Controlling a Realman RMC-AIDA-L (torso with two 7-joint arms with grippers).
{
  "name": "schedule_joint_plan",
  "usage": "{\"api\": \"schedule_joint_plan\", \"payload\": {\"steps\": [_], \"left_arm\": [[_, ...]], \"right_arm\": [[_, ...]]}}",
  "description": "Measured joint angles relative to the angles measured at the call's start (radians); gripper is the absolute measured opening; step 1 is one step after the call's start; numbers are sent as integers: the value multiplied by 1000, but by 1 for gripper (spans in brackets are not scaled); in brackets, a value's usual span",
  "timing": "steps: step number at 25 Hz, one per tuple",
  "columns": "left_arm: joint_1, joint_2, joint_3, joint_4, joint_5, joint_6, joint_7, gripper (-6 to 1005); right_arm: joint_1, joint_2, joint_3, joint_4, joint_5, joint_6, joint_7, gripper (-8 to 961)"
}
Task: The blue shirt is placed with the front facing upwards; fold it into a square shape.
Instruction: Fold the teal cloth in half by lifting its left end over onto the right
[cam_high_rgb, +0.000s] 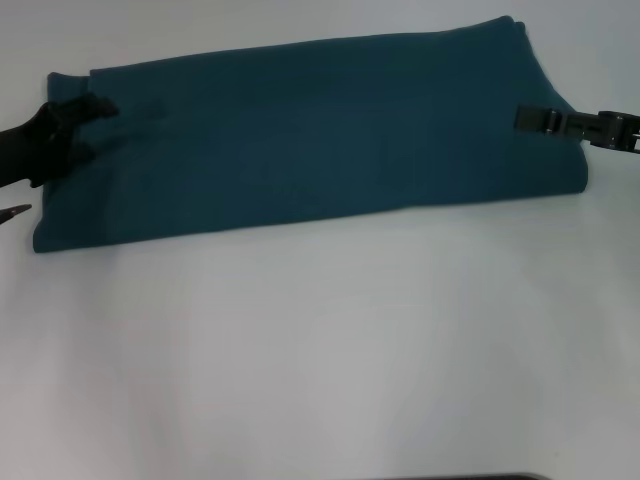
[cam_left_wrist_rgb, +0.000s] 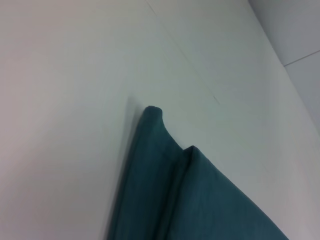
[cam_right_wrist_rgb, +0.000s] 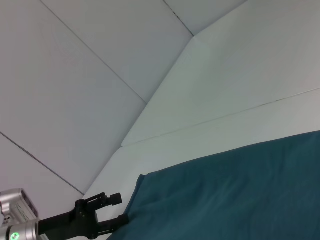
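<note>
The blue shirt (cam_high_rgb: 310, 135) lies folded into a long plain teal band across the far half of the table, and no lettering shows. My left gripper (cam_high_rgb: 82, 125) is at the band's left end, open, with its fingers (cam_high_rgb: 92, 106) resting over the cloth's edge. The right wrist view shows this gripper (cam_right_wrist_rgb: 114, 209) far off, its jaws apart beside the shirt's (cam_right_wrist_rgb: 235, 195) end. My right gripper (cam_high_rgb: 532, 120) reaches in over the band's right end, low on the cloth. The left wrist view shows only layered edges of the shirt (cam_left_wrist_rgb: 165, 190).
The white table (cam_high_rgb: 320, 350) stretches bare from the shirt to the front edge. Pale wall panels (cam_right_wrist_rgb: 75, 90) stand behind the table. A dark strip (cam_high_rgb: 460, 477) shows at the very front edge.
</note>
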Motion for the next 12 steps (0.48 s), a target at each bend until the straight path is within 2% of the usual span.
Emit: {"api": "schedule_joint_plan", "payload": {"steps": [6, 8, 10, 12], "left_arm": [[16, 6, -48, -80, -11, 120, -13, 794], [21, 24, -61, -99, -8, 158, -29, 794], [22, 71, -50, -86, -1, 196, -45, 794], [14, 133, -24, -42, 12, 238, -46, 794]], "right_arm": [[2, 0, 0, 1, 0, 0, 3, 870], [3, 0, 0, 1, 0, -1, 4, 870], [4, -1, -2, 1, 0, -2, 4, 870], [4, -2, -5, 1, 0, -2, 3, 870]]}}
